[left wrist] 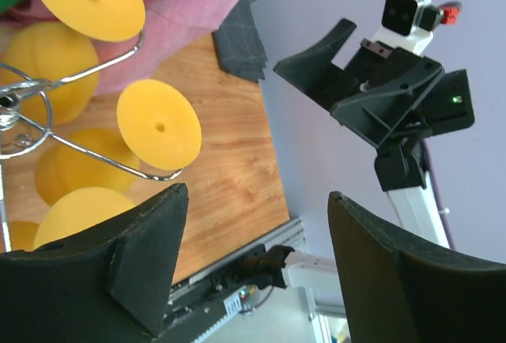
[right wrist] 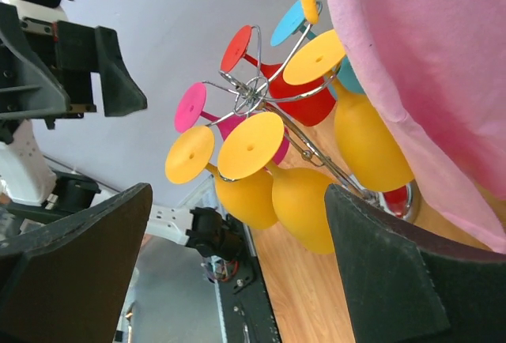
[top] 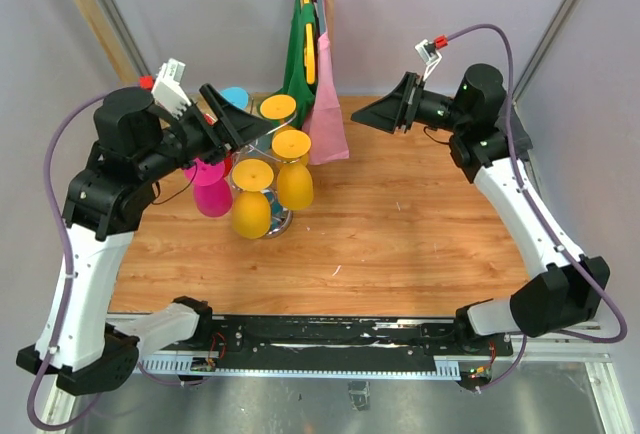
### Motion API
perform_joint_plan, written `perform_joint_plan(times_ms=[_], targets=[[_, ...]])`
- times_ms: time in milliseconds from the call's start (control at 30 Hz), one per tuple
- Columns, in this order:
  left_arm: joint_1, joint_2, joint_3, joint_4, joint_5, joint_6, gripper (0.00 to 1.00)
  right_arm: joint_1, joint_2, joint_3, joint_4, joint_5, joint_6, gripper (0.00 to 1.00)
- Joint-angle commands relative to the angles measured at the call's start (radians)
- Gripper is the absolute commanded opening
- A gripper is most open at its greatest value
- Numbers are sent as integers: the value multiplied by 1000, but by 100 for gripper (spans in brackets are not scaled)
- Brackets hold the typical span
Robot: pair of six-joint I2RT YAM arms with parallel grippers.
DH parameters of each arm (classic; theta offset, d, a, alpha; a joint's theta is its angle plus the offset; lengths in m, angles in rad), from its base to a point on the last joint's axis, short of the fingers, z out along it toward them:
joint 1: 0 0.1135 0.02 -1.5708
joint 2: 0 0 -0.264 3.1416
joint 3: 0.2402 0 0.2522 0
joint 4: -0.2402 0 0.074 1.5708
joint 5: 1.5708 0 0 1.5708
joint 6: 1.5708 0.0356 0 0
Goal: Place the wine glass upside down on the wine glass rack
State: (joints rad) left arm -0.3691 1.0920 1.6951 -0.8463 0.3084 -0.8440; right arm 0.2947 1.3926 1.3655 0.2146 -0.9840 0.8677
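Note:
The chrome wine glass rack (top: 279, 220) stands left of the table's middle, with its wire hub (right wrist: 254, 88) and curled arms (left wrist: 95, 153) showing in the wrist views. Several wine glasses hang upside down on it: yellow ones (top: 295, 170) (right wrist: 304, 197), a pink one (top: 212, 190), a red one (right wrist: 296, 99) and a blue foot (top: 235, 98). A yellow foot (left wrist: 158, 126) sits in a hook just beyond my left gripper (left wrist: 259, 197). That gripper (top: 235, 119) is open and empty beside the rack's top. My right gripper (top: 375, 114) (right wrist: 237, 193) is open and empty, well to the rack's right.
A pink cloth (top: 327, 114) and a green cloth (top: 298, 54) hang at the back, close behind the rack. A wooden frame post (top: 90, 14) rises at the back left. The wooden table (top: 420, 234) stretches right of the rack.

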Motion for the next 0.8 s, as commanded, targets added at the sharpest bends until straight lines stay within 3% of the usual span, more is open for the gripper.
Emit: perform_joint_plan(times_ms=[0,233,433,767], targets=[[-2,-66,-4,59,-115,124,78,17,-39,68,-224,41,-171,95],[-2,-151,-47,50,-235,165,99,17,-64,68,-288,61,-200,99],[-2,-214,-69,14,-321,178,99,17,-108,36,-316,125,-216,99],[-3,-246,-73,-20,-321,163,99,17,-156,33,-358,193,-254,99]])
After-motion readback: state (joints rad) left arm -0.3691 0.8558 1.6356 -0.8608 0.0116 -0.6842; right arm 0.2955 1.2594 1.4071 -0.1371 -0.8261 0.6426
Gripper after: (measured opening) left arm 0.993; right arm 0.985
